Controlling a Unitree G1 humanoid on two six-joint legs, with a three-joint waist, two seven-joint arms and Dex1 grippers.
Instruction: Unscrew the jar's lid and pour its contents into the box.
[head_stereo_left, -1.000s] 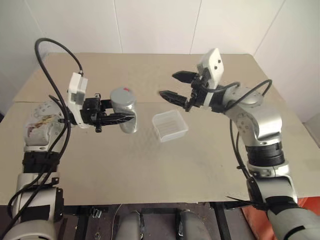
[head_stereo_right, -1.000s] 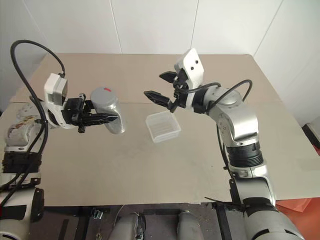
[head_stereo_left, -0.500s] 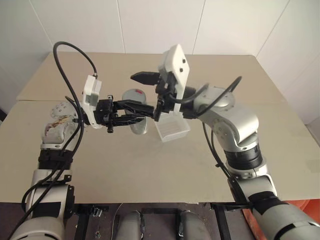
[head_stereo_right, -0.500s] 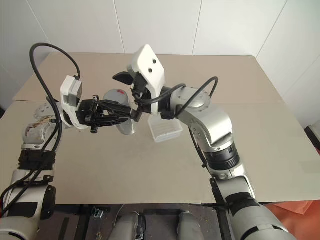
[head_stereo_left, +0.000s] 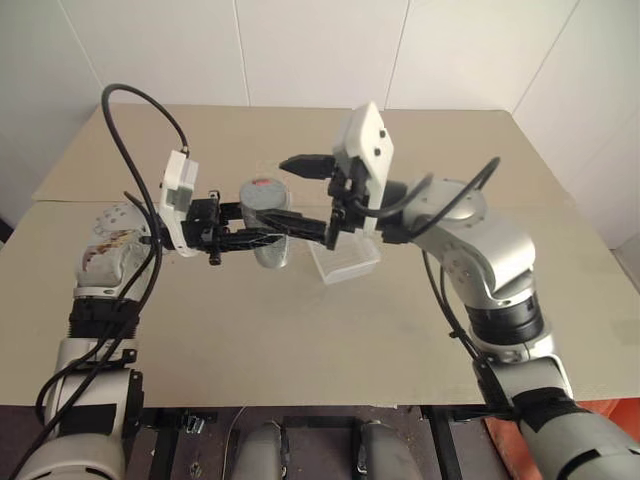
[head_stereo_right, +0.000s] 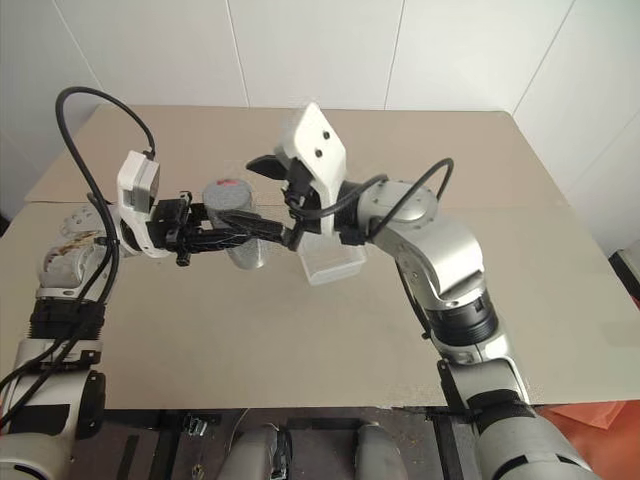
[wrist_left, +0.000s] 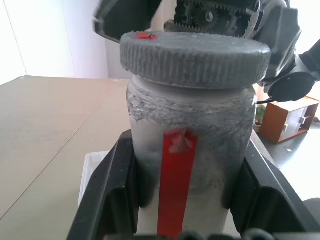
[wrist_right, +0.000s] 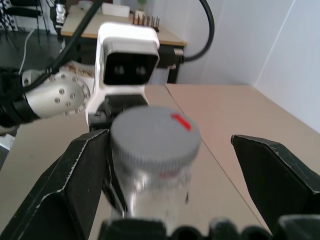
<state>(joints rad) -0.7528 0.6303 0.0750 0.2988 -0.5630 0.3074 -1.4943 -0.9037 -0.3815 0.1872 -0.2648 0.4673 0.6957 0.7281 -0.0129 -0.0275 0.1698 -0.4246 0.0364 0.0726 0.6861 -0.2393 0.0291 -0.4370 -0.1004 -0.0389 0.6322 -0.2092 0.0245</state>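
Moved: right gripper (wrist_right: 165, 165) swung in from beside the shallow clear plastic box (head_stereo_left: 345, 258), fingers wide, now straddling the round grey ribbed lid (wrist_right: 154, 135) (no contact).
Hold: left gripper (wrist_left: 182, 192) clamps the silvery red-striped jar (wrist_left: 187, 150) upright, steadying it for unscrewing.

Jar (head_stereo_left: 264, 215), lid (wrist_left: 194, 54) on top, sits between the left hand's (head_stereo_left: 285, 232) fingers above the desk (head_stereo_left: 300, 330). Right hand (head_stereo_left: 315, 195) flanks the lid. Box (head_stereo_left: 348, 262) lies on the desk, right of the jar.
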